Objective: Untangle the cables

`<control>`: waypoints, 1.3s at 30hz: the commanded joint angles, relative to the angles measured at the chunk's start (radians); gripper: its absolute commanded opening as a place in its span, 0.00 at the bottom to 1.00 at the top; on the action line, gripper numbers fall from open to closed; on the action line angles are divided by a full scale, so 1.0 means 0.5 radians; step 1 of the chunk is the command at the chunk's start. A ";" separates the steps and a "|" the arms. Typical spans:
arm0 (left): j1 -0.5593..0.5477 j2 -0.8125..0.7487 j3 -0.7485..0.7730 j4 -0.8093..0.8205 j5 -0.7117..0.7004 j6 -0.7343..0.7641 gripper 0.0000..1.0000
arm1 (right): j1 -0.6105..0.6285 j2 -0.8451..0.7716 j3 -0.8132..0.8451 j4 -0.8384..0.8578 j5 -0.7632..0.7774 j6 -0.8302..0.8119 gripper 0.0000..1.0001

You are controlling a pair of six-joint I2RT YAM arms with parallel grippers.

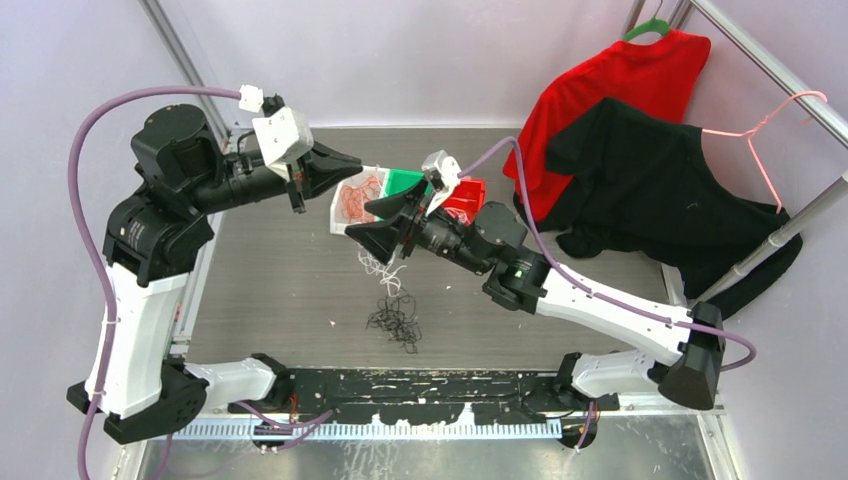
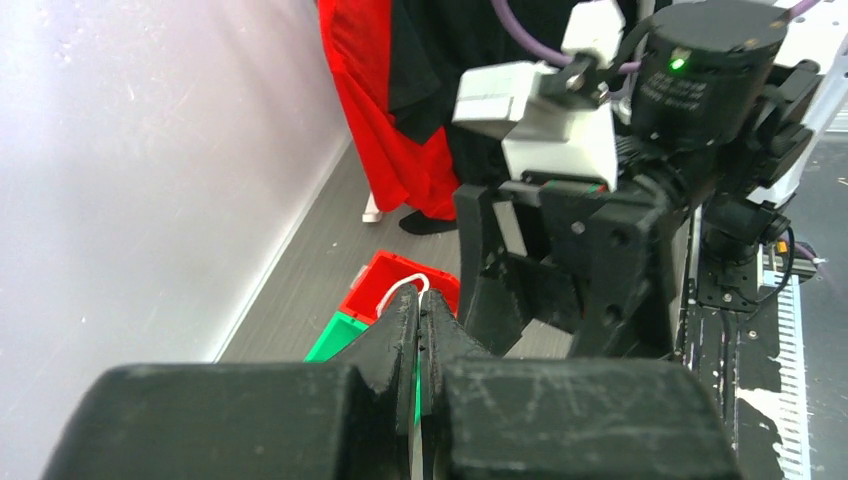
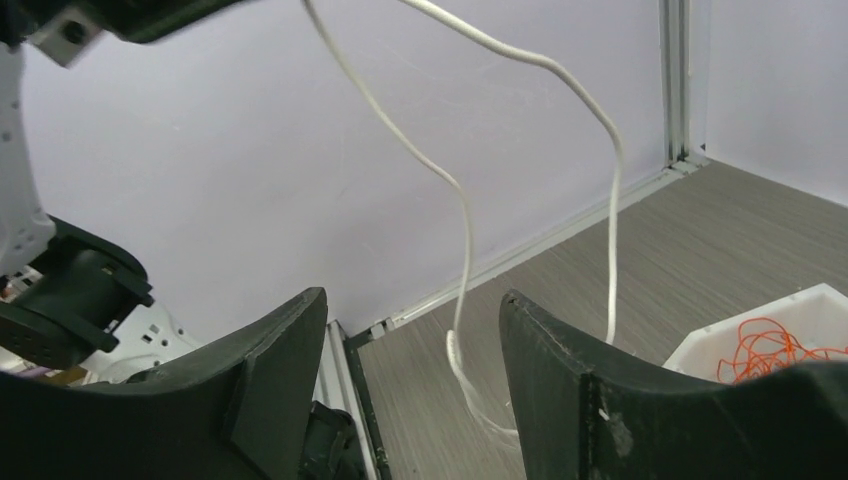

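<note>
Right wrist: white cable [image 3: 463, 215] btwn jaws

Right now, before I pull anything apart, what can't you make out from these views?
- Left wrist: the left hand hides how much white strand it pinches.
- Right wrist: that strand runs off the top edge; a finger and the frame edge cut off the orange cables.
- Top view: the strand between the hands is too thin to trace; the right hand covers part of the white bin.

Operating remotely, I am finding no legible text, label, brand, number or sign in any of the three views.
</note>
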State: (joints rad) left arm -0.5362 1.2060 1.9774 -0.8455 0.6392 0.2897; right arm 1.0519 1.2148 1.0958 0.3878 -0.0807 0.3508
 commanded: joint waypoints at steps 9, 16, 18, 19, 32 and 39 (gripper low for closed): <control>0.000 -0.086 0.003 0.096 0.132 -0.090 0.00 | -0.045 0.043 0.140 0.060 0.094 0.026 0.59; 0.002 -0.088 0.001 0.095 0.150 -0.113 0.00 | -0.071 0.069 0.158 0.009 0.094 0.044 0.57; -0.001 -0.081 0.000 0.096 0.157 -0.131 0.00 | -0.073 0.123 0.197 0.010 0.081 0.050 0.56; 0.000 -0.076 0.004 0.096 0.160 -0.138 0.00 | -0.072 0.159 0.222 0.016 0.071 0.056 0.56; -0.005 0.018 0.139 0.134 0.155 -0.183 0.00 | -0.073 0.454 -0.034 0.280 0.221 0.216 0.43; -0.005 0.064 0.288 0.292 0.040 -0.196 0.00 | -0.071 0.467 -0.394 0.432 0.399 0.229 0.40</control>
State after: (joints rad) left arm -0.5365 1.2472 2.0506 -0.8307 0.6910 0.2115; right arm 1.0172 1.4494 0.9615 0.5007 0.0425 0.4519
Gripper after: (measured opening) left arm 0.007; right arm 0.416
